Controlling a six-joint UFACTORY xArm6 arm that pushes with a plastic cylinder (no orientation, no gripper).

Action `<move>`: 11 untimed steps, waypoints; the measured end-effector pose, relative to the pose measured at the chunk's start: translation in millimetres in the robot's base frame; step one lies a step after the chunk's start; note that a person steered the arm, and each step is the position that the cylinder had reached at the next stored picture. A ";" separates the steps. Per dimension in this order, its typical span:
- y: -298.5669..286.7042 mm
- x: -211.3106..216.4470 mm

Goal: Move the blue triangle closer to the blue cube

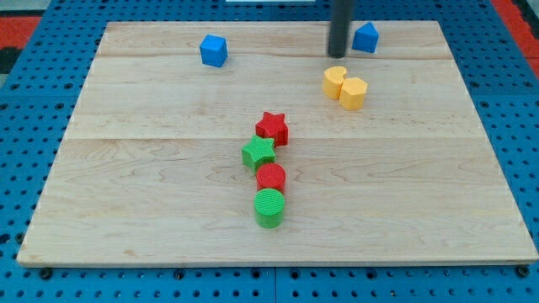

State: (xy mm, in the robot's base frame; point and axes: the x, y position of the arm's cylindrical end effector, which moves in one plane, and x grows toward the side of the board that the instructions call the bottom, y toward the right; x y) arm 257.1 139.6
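Blue triangular block (365,38) near wooden surface (168,210) top edge, well right of blue cube (214,50). My tip (338,54) just left of it. No fingers on rod. Risk: wrong-side contact pushes triangle off surface.

- Wooden bench (152,210), pale planks, lying on a blue pegboard (34,278) dotted with holes.
- Two yellow blocks touching each other toward the view's upper right: a yellow heart (335,82) and, just to its lower right, a yellow block (353,93) with flat facets.
- A slanting chain near the middle, each piece touching the next: red star (272,128) uppermost, then green star (258,153), red cylinder (270,178), and green cylinder (269,208) lowest.
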 end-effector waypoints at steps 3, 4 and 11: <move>57.9 -63.6; -34.6 -22.5; -207.4 14.2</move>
